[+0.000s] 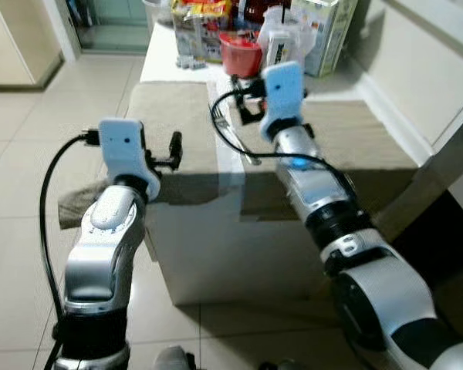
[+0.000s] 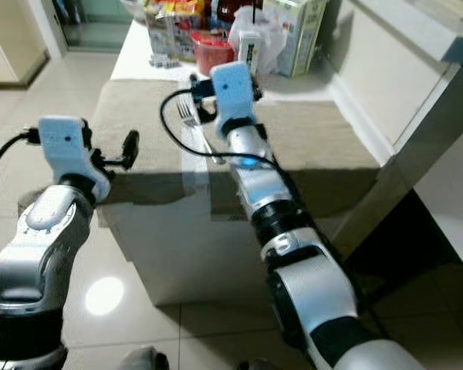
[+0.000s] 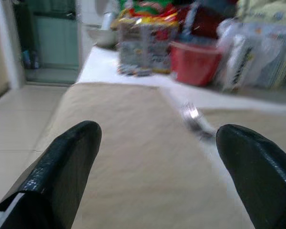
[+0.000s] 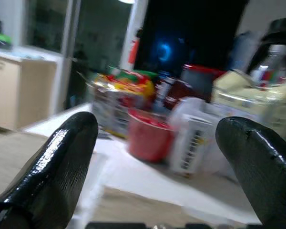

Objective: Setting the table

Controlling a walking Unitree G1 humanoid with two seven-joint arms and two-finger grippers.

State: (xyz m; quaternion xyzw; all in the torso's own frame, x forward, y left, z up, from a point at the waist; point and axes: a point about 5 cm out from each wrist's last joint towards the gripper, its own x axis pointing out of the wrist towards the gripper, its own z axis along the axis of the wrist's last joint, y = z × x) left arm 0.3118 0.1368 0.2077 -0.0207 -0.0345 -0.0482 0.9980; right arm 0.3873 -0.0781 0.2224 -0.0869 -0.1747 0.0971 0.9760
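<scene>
Pale glossy floor tiles (image 1: pixel 31 154) surrounded a white table (image 1: pixel 216 254) that stood against a light wall, and two beige placemats lay side by side on its top. To the left, the left placemat (image 1: pixel 170 116) drooped over the table's near edge, and the left gripper (image 3: pixel 157 157) hovered low over that mat near the edge, its two black fingers (image 3: pixel 62 167) spread wide apart with nothing between them. Just right of that mat, on the bare white strip between the two mats, a metal fork (image 2: pixel 197 131) lay flat with its tines pointing toward the far end of the table, touching neither gripper. Farther right, the right gripper (image 4: pixel 157 167) was held above the right placemat (image 1: pixel 355 142), aimed at the clutter at the far end, its fingers (image 4: pixel 57 162) likewise standing well apart and holding nothing. At that far end stood a red cup (image 1: pixel 239 54), with colourful snack packets (image 1: pixel 201 19) to its left, a white plastic bag with printed labels (image 1: pixel 282 38) just to its right, and a light green carton (image 1: pixel 328 31) beyond that.
</scene>
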